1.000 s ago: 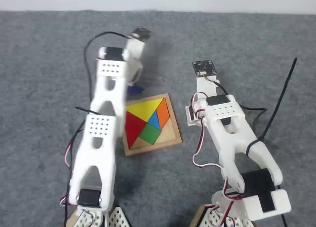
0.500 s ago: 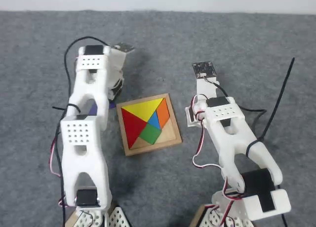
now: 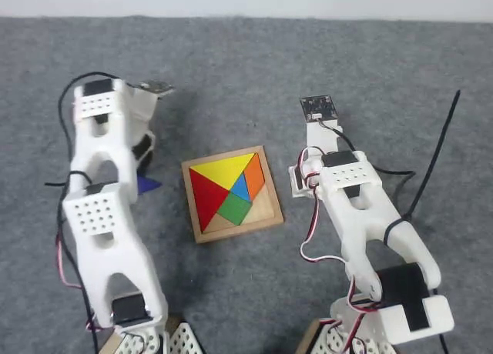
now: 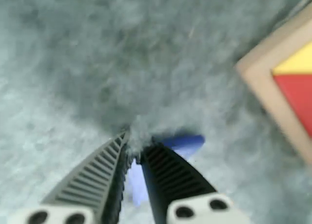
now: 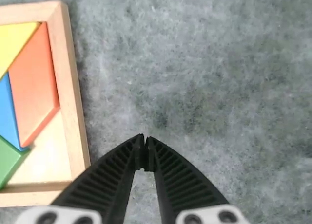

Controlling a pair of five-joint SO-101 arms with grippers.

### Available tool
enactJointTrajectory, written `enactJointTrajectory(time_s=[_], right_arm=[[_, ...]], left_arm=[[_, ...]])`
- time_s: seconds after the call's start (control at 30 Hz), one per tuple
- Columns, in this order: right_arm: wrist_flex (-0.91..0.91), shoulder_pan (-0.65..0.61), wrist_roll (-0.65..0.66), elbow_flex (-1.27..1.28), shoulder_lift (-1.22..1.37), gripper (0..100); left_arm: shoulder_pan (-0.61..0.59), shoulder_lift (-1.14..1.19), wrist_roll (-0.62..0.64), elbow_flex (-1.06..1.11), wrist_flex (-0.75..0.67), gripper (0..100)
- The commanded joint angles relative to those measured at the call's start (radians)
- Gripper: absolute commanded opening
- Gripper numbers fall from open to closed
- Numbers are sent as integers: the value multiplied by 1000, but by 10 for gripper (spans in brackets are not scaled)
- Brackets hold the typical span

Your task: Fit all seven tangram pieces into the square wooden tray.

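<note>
The square wooden tray (image 3: 266, 206) lies between the two arms. In it are a yellow triangle (image 3: 222, 170), a red triangle (image 3: 205, 200), an orange piece (image 3: 255, 177), a small blue triangle (image 3: 241, 189) and a green square (image 3: 235, 208). My left gripper (image 4: 135, 153) is shut on a dark blue piece (image 4: 184, 141), which pokes out beside the left arm (image 3: 149, 184), left of the tray. My right gripper (image 5: 145, 142) is shut and holds nothing, low over the carpet just off the tray's rim (image 5: 68, 78).
Grey carpet covers the whole table. A black cable (image 3: 435, 161) trails to the right of the right arm. A corner of the tray (image 4: 261, 81) lies ahead of the left gripper, with open carpet left of it.
The left arm has swung left, away from the tray's far left corner, carrying the dark blue piece. The right arm has not moved.
</note>
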Motion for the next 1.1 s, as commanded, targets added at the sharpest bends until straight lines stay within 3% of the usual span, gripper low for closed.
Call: enactJointTrajectory(time_s=[0.0, 0.2, 0.37, 0.53, 0.6, 0.83, 1.07], right_arm=[[-18, -4, 17, -8, -7, 9], [-18, -4, 17, -8, -7, 9], [-16, -5, 17, -6, -7, 9], [-16, -7, 17, -5, -7, 9], [-18, -7, 17, -5, -7, 9], [-19, -7, 17, -5, -7, 9], [-19, -7, 17, -5, -5, 9]], left_arm=[[-20, -212, -176, 77, 41, 12], [-20, -555, -509, 375, 40, 12], [-97, -746, -1017, 636, -11, 13], [-123, -713, -973, 711, -245, 44], [-114, -655, -937, 700, -261, 81], [-55, -485, -821, 512, -66, 115], [-55, -396, -746, 384, -35, 117]])
